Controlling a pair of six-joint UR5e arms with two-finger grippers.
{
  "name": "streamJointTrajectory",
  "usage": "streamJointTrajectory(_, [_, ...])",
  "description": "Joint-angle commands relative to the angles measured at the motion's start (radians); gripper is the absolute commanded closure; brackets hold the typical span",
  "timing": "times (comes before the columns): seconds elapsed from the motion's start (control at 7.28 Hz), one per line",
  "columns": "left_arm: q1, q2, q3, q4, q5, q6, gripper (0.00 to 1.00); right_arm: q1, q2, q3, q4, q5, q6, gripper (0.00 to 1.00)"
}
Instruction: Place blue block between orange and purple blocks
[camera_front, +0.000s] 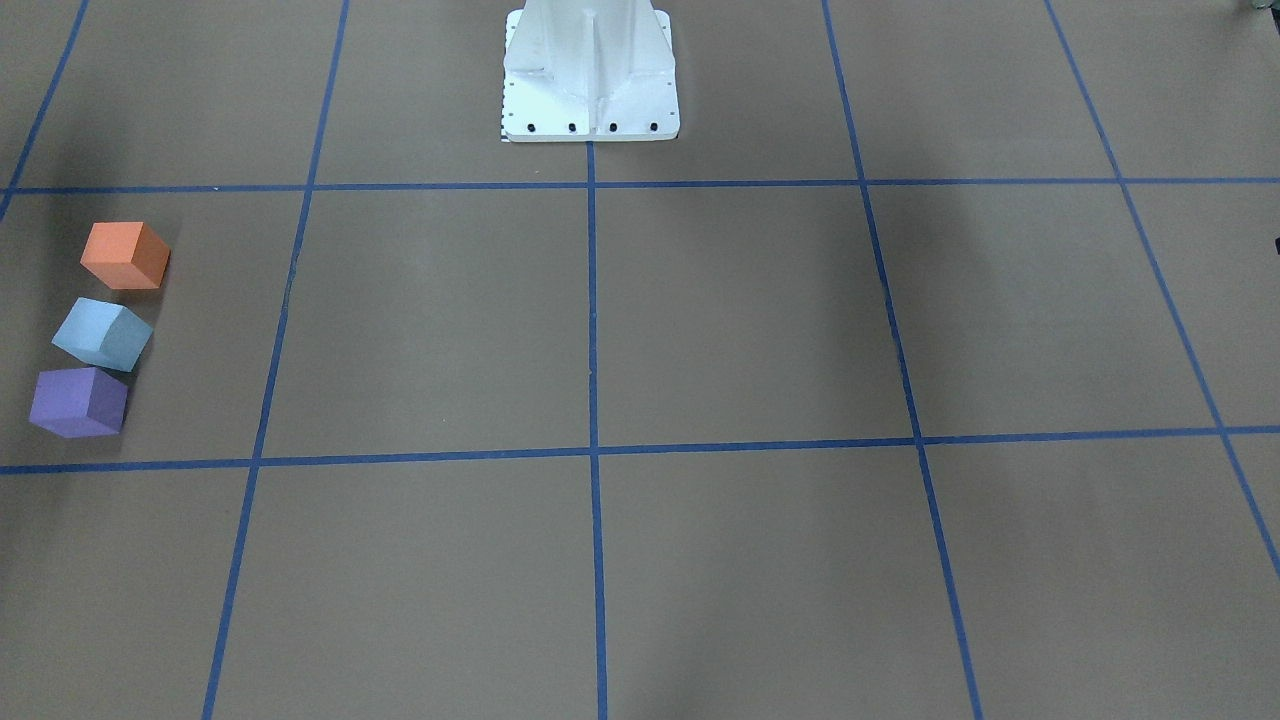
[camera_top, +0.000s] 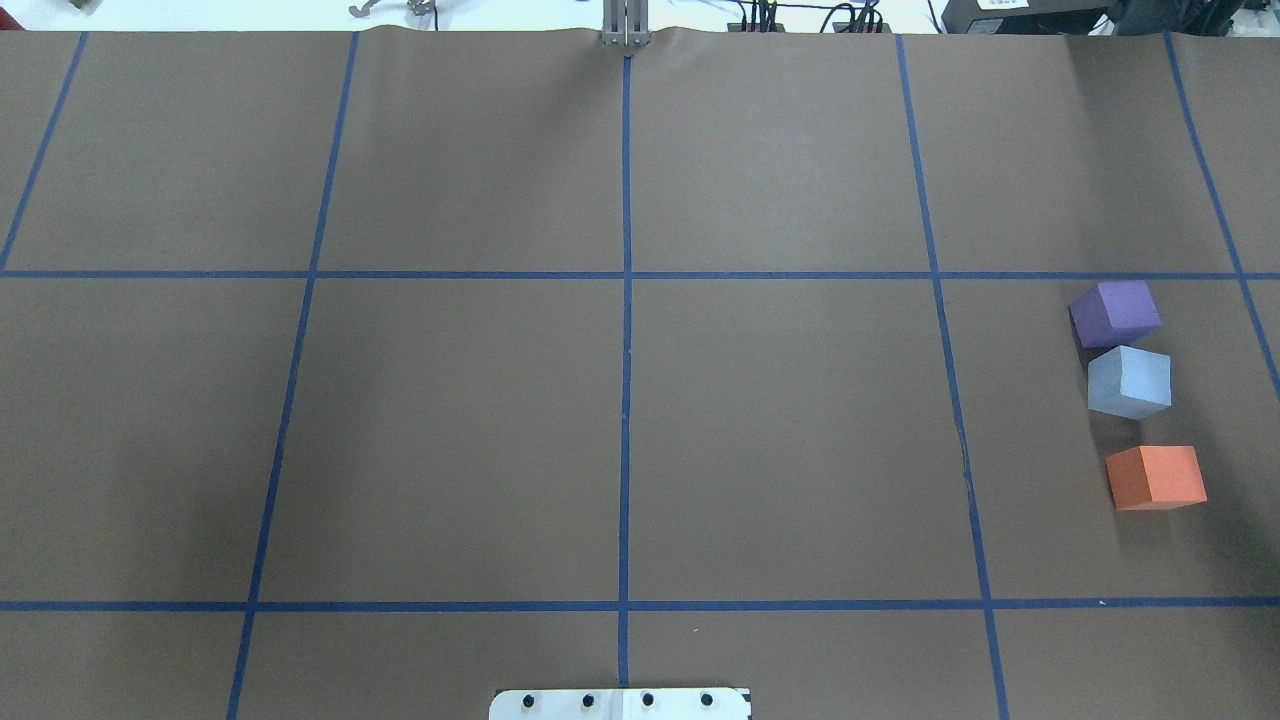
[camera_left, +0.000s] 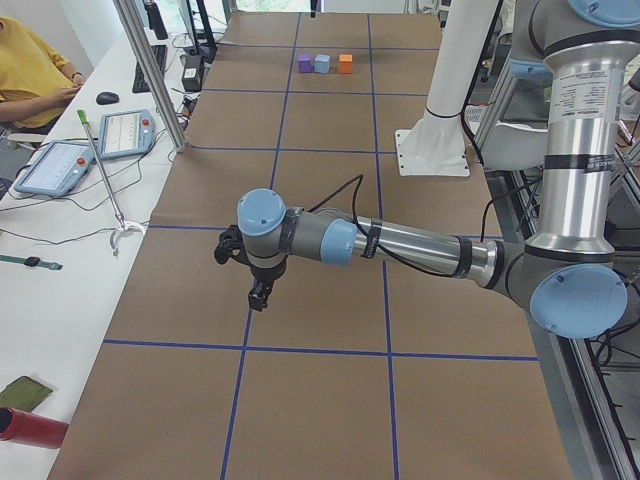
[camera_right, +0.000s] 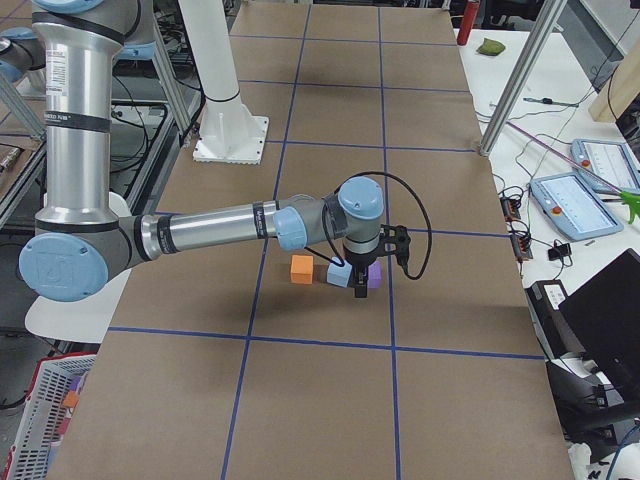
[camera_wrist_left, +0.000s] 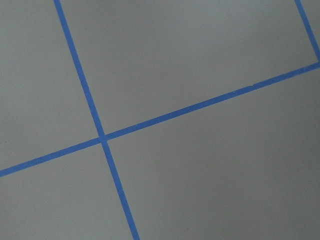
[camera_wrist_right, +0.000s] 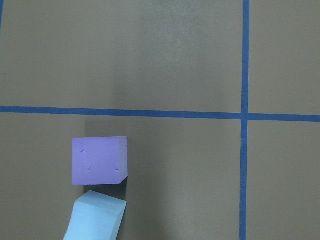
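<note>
Though the blue block (camera_top: 1128, 381) already sits between the orange block (camera_top: 1155, 477) and the purple block (camera_top: 1114, 312), the right end effector (camera_right: 358, 288) hangs high over them. A retreat would clear the row. I can't tell whether it is released or clenched.

Brown table (camera_top: 450, 430) carries orange block (camera_top: 1156, 477), blue block (camera_top: 1129, 381) and purple block (camera_top: 1115, 312), the latter two seemingly touching

From my left wrist camera I see only a flat, matte grey-brown surface (camera_wrist_left: 210, 65). Two strips of blue tape cross left of centre (camera_wrist_left: 103, 138): one runs steeply from the top edge to the bottom, the other rises gently from left to right. A third blue strip (camera_wrist_left: 307, 27) cuts the top right corner.
</note>
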Motion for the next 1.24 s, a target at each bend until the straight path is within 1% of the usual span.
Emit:
streamJointTrajectory(0.0, [-0.005, 0.005, 0.001, 0.004, 0.002, -0.017, 0.00, 0.006, -0.008, 0.003, 0.007, 0.000, 0.000, 0.00])
streamJointTrajectory(0.27, [-0.005, 0.005, 0.021, 0.007, 0.007, -0.031, 0.00, 0.006, -0.009, 0.002, 0.008, 0.000, 0.000, 0.00])
streamJointTrajectory(0.41, [-0.005, 0.005, 0.020, 0.002, 0.010, -0.123, 0.00, 0.006, -0.008, -0.001, 0.010, 0.000, 0.000, 0.00])
streamJointTrajectory(0.69, [-0.005, 0.006, 0.041, 0.001, 0.025, -0.131, 0.00, 0.006, -0.009, 0.003, 0.010, 0.000, 0.000, 0.00])
streamJointTrajectory(1.1, [-0.005, 0.031, 0.030, -0.003, 0.025, -0.131, 0.00, 0.004, 0.002, -0.004, 0.008, 0.000, 0.003, 0.00])
